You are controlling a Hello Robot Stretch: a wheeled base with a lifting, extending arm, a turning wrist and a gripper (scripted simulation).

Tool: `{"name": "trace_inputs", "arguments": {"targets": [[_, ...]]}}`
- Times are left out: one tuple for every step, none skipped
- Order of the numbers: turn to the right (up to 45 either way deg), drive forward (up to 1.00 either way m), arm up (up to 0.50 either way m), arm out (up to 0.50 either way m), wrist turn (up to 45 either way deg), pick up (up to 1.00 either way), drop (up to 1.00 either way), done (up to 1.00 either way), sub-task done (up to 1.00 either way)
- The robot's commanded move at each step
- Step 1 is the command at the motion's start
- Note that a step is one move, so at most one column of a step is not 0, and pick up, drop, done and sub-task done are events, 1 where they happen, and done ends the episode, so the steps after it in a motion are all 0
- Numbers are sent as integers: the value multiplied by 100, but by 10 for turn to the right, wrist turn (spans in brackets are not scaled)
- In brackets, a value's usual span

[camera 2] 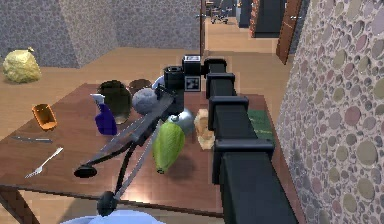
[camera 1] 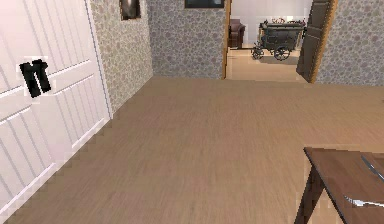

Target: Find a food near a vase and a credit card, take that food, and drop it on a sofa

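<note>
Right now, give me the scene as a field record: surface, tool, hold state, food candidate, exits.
surface: brown wooden table
tool: at the arm's far end, reaching back toward the table's near edge
hold: cannot tell, things stand behind it
food candidate: green rounded thing, mid-table
near it: blue bottle-shaped thing, dark pot
cutlery: fork
exits: open doorway ahead; white double door, forward view's left

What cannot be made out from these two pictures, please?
- Arm side view: whether the gripper holds anything; things on the tabletop crowd behind it.
- Forward view: table, cut off by the right and bottom edges.
- Forward view: distant cart, too small for detail.
</note>
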Motion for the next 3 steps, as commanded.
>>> {"name": "trace_inputs", "arguments": {"targets": [[0,0,0,0,450,0,0,0,0],[0,0,0,0,450,0,0,0,0],[0,0,0,0,180,0,0,0,0]]}}
